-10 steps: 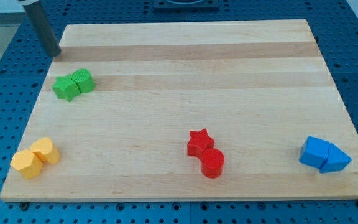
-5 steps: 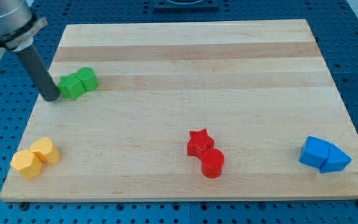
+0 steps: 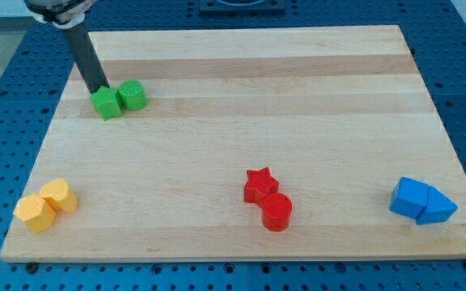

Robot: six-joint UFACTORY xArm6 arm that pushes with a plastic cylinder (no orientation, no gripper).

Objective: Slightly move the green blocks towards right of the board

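Two green blocks sit touching at the board's upper left: a green star-like block and a green rounded block to its right. My tip is at the upper left edge of the green star-like block, touching or almost touching it. The dark rod rises from there to the view's top left.
Two yellow blocks lie at the board's lower left. A red star and a red cylinder sit at the bottom middle. Two blue blocks lie at the lower right, close to the wooden board's right edge.
My tip moved from the board's upper left corner down to the green blocks' left, then right and up. The green pair has shifted to the right and slightly up.
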